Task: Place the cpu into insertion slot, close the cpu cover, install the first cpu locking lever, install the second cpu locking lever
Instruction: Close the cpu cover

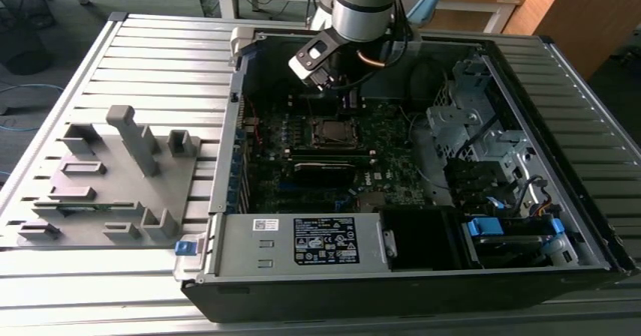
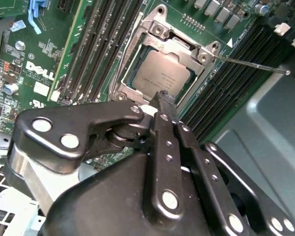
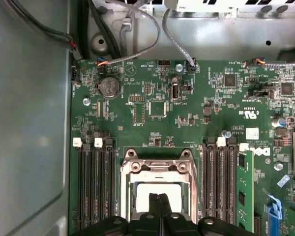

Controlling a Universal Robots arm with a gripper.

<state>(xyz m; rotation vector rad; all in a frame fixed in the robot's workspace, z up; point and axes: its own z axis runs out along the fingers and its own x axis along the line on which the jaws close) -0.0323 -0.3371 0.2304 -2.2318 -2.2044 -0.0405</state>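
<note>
The cpu [image 2: 155, 78], a dull grey square chip, lies in the insertion slot [image 2: 160, 29] on the green motherboard. The silver cpu cover [image 2: 187, 48] lies flat over it, framing the chip through its cut-out. One thin locking lever [image 2: 250, 65] sticks out free to the side of the socket. My gripper [image 2: 163, 97] hangs just above the socket's edge, shut with nothing between its fingers. In the first wrist view the gripper [image 3: 160, 199] overlaps the bright cpu [image 3: 143, 191] inside the cover [image 3: 160, 177]. In the exterior view the gripper [image 1: 347, 102] hovers over the slot [image 1: 331, 131].
Black memory slots [image 3: 96, 187] flank the socket on both sides. The open case holds a power supply box [image 1: 320, 240] at the front, a metal drive cage [image 1: 470, 126] at the exterior view's right, and cables [image 3: 137, 46] near the back wall. A grey fixture [image 1: 110, 178] stands outside the case.
</note>
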